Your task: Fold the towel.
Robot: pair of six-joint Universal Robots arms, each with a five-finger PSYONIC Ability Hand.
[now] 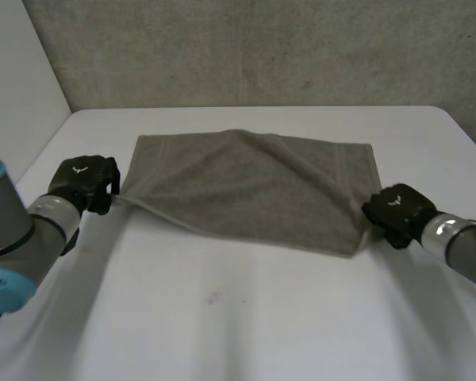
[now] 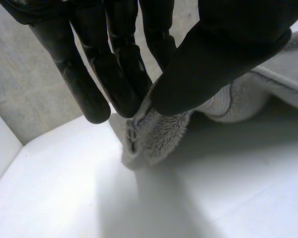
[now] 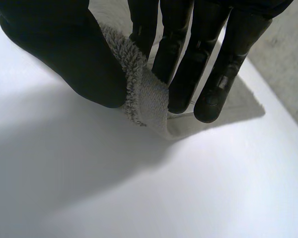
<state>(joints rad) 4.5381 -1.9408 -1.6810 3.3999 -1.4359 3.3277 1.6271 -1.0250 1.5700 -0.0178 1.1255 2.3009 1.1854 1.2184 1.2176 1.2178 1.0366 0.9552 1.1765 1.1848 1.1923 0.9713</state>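
Note:
A grey towel (image 1: 254,186) lies spread across the middle of the white table (image 1: 238,317), with a ridge running through its middle. My left hand (image 1: 83,181) is at the towel's near left corner. In the left wrist view its fingers (image 2: 114,74) and thumb pinch that corner (image 2: 154,134), lifted a little off the table. My right hand (image 1: 397,210) is at the near right corner. In the right wrist view its thumb and fingers (image 3: 188,59) pinch that corner (image 3: 144,96).
A grey wall (image 1: 254,48) rises behind the table's far edge. A white panel (image 1: 16,79) stands at the left. Bare tabletop lies in front of the towel.

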